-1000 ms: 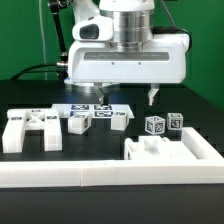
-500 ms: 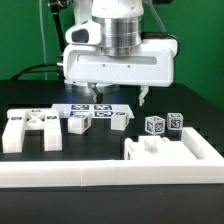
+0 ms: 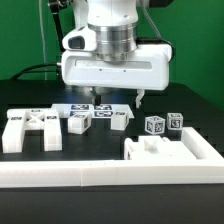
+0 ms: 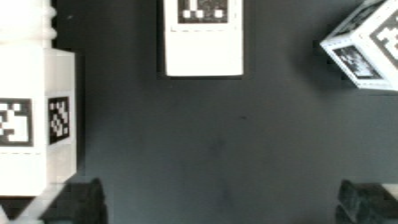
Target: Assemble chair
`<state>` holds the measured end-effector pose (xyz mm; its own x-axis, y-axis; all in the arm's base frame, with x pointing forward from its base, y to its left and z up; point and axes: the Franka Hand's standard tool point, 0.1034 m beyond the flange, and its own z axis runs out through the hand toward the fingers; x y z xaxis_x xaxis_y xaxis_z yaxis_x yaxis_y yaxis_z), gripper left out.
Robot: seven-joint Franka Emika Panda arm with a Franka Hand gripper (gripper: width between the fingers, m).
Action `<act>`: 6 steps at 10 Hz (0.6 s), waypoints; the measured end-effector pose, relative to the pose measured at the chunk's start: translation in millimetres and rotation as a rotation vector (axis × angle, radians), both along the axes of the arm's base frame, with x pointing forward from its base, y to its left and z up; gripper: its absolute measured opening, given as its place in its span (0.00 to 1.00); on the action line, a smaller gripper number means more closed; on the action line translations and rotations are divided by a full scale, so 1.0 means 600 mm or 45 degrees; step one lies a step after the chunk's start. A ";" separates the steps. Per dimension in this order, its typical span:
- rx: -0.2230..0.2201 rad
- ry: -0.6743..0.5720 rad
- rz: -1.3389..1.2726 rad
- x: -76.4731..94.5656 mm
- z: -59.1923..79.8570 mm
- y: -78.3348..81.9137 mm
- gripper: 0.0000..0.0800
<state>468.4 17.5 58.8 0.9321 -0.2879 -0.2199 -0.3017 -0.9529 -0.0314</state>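
— Chair parts [image 3: 95, 118]: where are they against the gripper [image 3: 116, 98]?
— On the black table [image 3: 25, 95], in a row under and beside it; none between the fingers [image 3: 140, 98]. Two small cubes [image 3: 164, 124] sit off to the exterior view's right.
— And the arm [image 3: 112, 20]?
— Pointing straight down, hovering low over the row, jaws spread wide, holding nothing.

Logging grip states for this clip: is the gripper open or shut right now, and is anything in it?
Gripper: open, jaws wide apart, holding nothing; only bare table shows between its fingers.
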 end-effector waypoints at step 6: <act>0.147 0.516 0.039 -0.023 -0.020 -0.018 0.81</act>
<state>454.4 6.5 46.9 0.7712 -0.2133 -0.5997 -0.2834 -0.9587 -0.0234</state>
